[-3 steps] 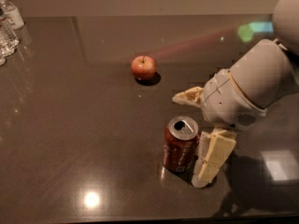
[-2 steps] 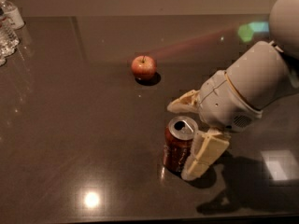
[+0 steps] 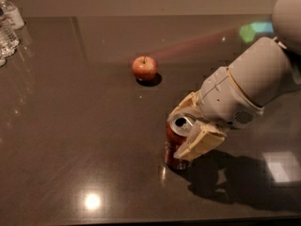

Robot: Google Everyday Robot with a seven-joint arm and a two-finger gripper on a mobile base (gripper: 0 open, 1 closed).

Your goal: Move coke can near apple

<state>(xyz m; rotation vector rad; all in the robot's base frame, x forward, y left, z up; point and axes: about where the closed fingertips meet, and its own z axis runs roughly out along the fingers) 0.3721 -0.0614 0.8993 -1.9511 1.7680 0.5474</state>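
Observation:
The coke can (image 3: 172, 150), dark red with a silver top, stands upright on the dark table (image 3: 70, 126), right of centre and towards the front. The apple (image 3: 144, 68), small, round and red, sits further back and a little to the left, well apart from the can. My gripper (image 3: 178, 133) comes in from the right at the can's top. One cream finger lies at the can's far side and the other at its near side, but the gripper is not yet shut on the can. The can rests on the table.
Several clear water bottles (image 3: 7, 27) stand at the table's far left corner. My bulky white arm (image 3: 244, 88) fills the right side above the table. The table's front edge runs along the bottom of the view.
My gripper has moved left onto the can, and its fingers have drawn together around the can's top. The can has shifted slightly; the apple has not moved.

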